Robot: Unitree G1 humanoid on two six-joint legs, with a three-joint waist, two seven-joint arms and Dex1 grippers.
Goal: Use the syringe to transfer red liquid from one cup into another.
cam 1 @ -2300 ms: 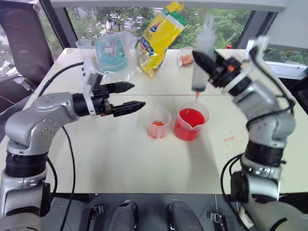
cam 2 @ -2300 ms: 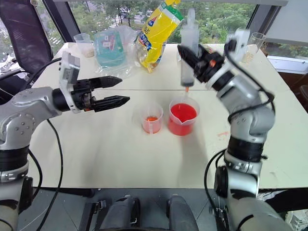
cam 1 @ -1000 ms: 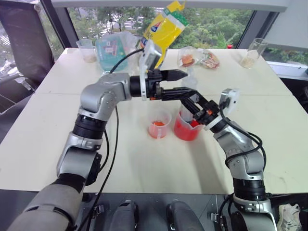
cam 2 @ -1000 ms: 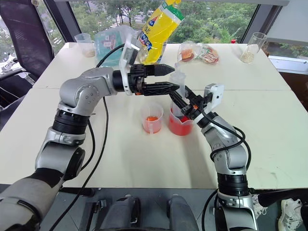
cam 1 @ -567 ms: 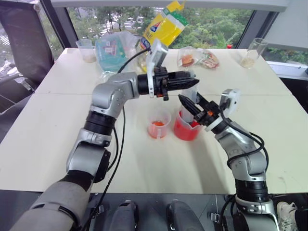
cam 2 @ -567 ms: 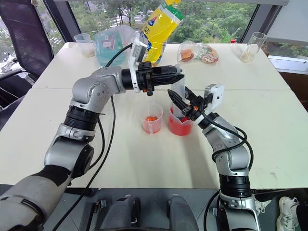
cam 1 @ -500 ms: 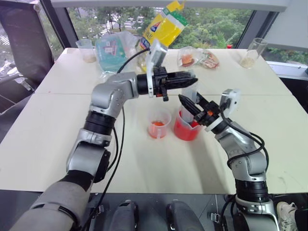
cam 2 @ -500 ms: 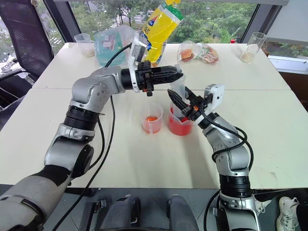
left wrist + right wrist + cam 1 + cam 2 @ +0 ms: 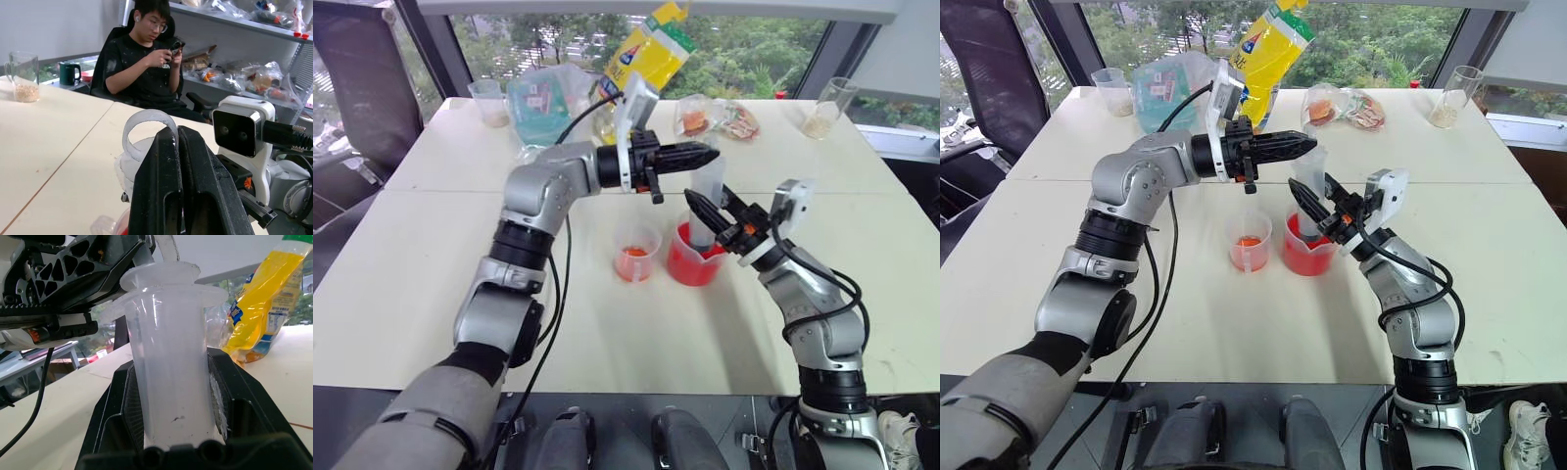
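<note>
The clear syringe [image 9: 707, 199] stands nearly upright with its lower end down inside the larger spouted beaker [image 9: 693, 257], which holds red liquid [image 9: 688, 268]. My right gripper [image 9: 712, 211] is shut on the syringe barrel [image 9: 170, 372] from the right. My left gripper [image 9: 712, 154] reaches in from the left at the syringe's top. Its fingers are closed together on the plunger's ring [image 9: 146, 121]. The smaller cup [image 9: 637, 254], orange-red at the bottom, stands just left of the beaker.
At the table's far side lie a yellow bag [image 9: 646, 54], a teal packet in clear plastic [image 9: 538, 103] and a snack packet [image 9: 717, 117]. Cups with beige contents stand at the far left [image 9: 490, 102] and far right [image 9: 826, 108]. A seated person [image 9: 149, 63] is beyond the table.
My left arm swung in from the left and its fingers shut at the plunger's top. My right gripper brought the syringe down into the beaker and has held it there since.
</note>
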